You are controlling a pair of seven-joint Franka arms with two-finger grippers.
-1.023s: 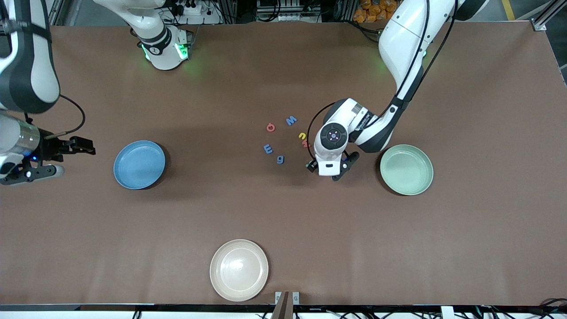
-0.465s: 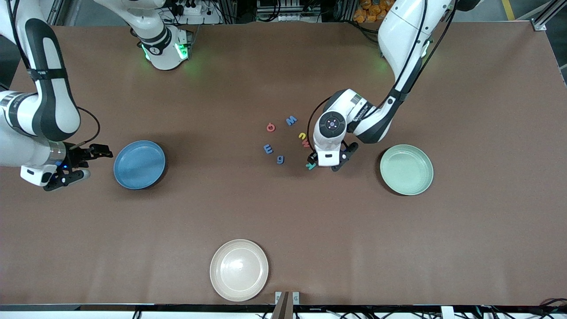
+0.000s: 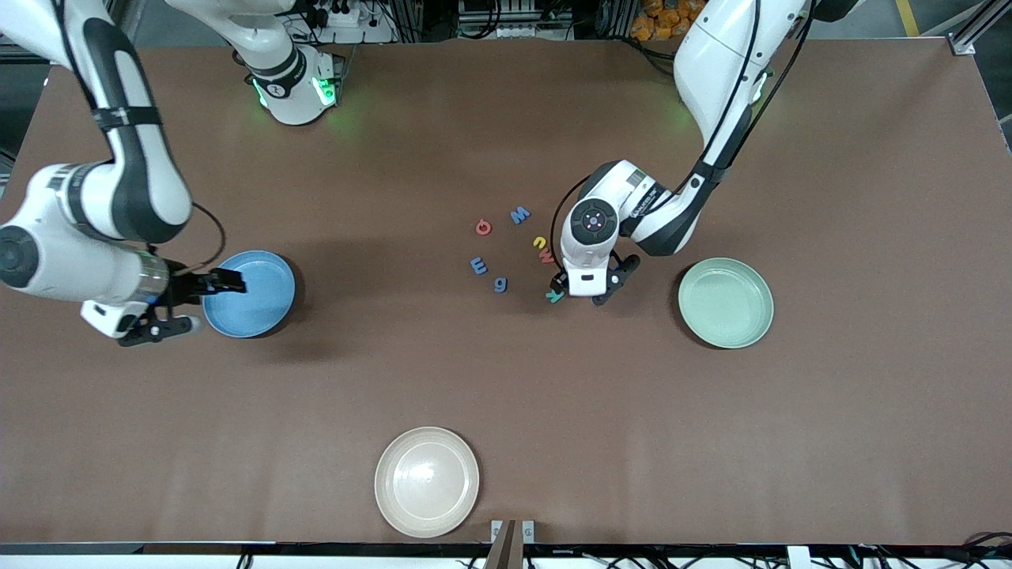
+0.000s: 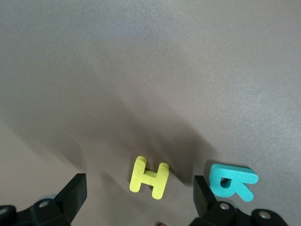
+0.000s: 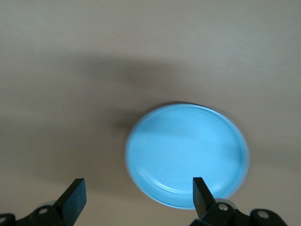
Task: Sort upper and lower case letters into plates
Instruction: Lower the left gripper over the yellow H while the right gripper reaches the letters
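The left pincer [image 4: 136, 200], spread, hangs low over the yellow H [image 4: 149, 177], which lies between its fingers, long strokes running fingerward, while the right pincer [image 3: 190, 304], also spread, hovers at the blue plate [image 3: 261, 294].

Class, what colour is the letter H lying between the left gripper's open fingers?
Yellow. The letter H shows best in the left wrist view, beside a teal letter.

Brown table [image 3: 830, 442]; perhaps cables [image 3: 506, 16] along edge
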